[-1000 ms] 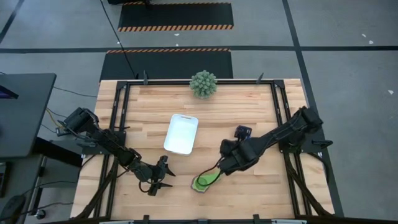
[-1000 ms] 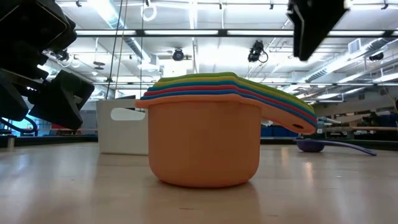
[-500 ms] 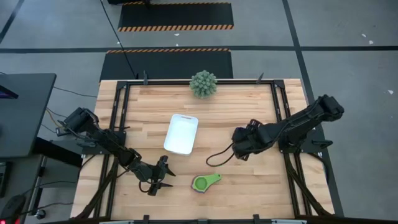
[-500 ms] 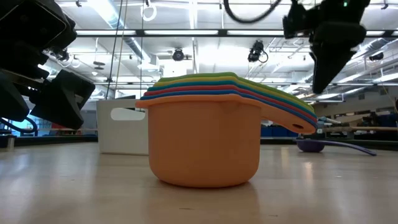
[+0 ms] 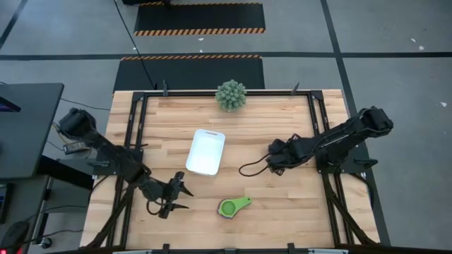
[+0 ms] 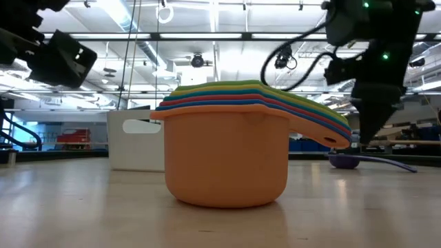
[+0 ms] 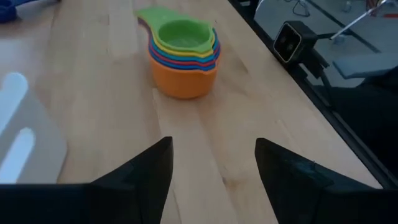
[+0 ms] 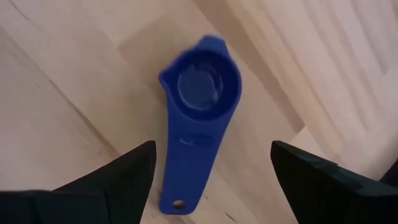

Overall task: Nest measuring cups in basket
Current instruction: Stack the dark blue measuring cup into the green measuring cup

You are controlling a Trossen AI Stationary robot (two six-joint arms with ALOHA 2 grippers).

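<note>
**A:** Why does your right hand (image 8: 208, 163) hang where it does, with nothing in it?

**B:** Because the dark blue cup (image 8: 198, 115) lies right under it on the worktop (image 5: 296, 204). Your fingers stand wide apart, one to each side of the cup's handle, and touch nothing. In the high view that hand (image 5: 272, 161) sits to the right of the basket (image 5: 206, 152), so I judge you are lining up on the last loose cup.

**A:** And the other cups?

**B:** They sit nested as one stack (image 6: 238, 148), orange at the bottom and green on top, with the handles fanned to one side. The stack (image 5: 233, 207) stands on the bare worktop nearer the front edge, well apart from the basket. So the nesting looks nearly done, but nothing is in the basket yet; from above it looks bare inside.

**A:** Why keep your left hand (image 5: 176, 197) out there?

**B:** It waits just left of the stack, fingers parted and holding nothing. Its own camera looks straight at the stack (image 7: 182, 58), which suits a later pick-up once the blue one is added.

**A:** What should you watch for?

**B:** The dark blue cup lies flat with a thin handle, so your fingers need to come down low. A shallow grip could let it pivot.
</note>
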